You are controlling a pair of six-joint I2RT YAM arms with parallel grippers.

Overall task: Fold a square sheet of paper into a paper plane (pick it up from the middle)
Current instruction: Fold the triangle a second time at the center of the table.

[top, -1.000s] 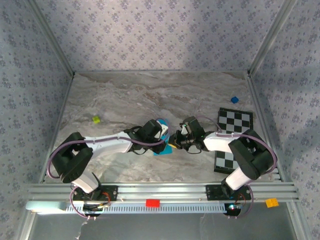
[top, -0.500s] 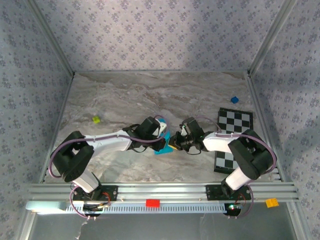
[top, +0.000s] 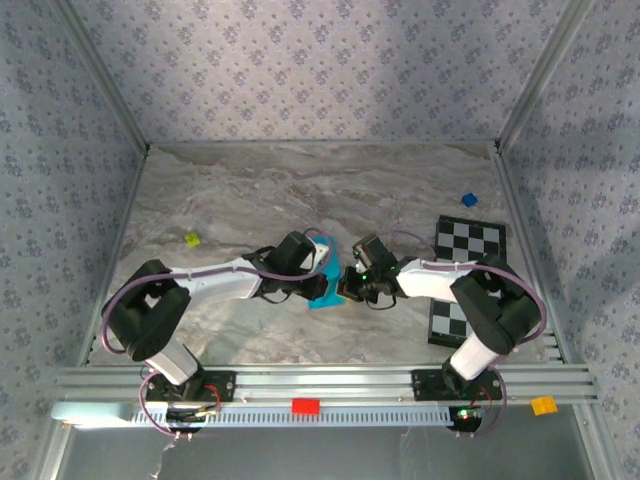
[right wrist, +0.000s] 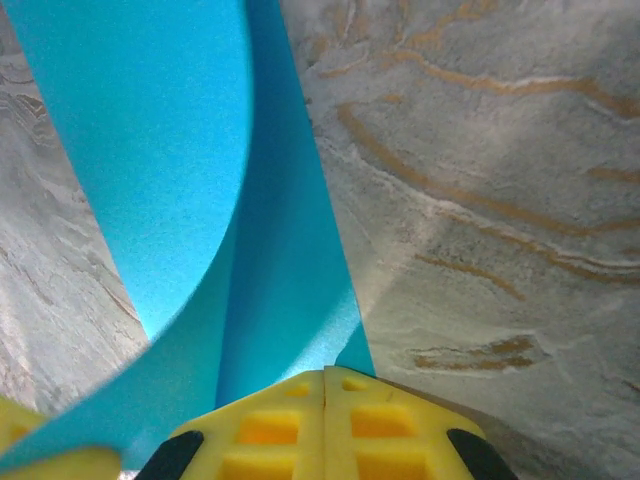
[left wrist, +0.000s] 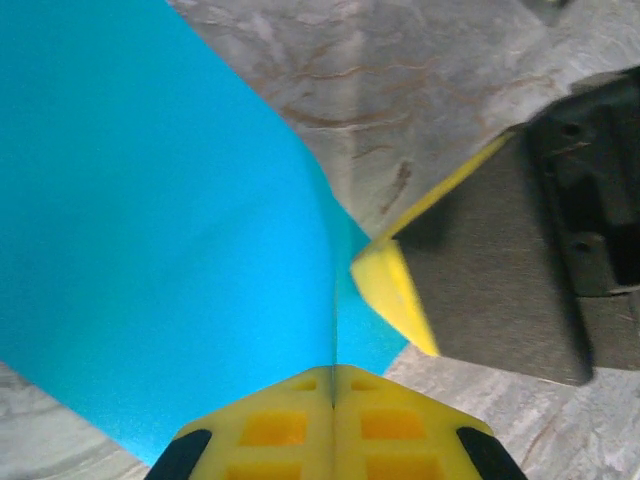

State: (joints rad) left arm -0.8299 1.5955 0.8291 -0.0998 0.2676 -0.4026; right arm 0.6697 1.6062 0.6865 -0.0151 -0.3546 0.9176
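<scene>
The veined, marble-look counter (top: 250,190) carries a flat checkered board (top: 470,245) at 3 o'clock. Near its middle, the thin, smooth cyan square sheet of paper (left wrist: 150,250) curls. The left hand (left wrist: 333,372) from 9 o'clock and the right hand (right wrist: 324,375) from 3 o'clock each clamp its edge.

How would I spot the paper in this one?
On the marble table, look at the centre, where the left arm and right arm meet. The paper is pinched there: bright cyan, plain, unlike the checkered board and the small dark blue cube.
</scene>
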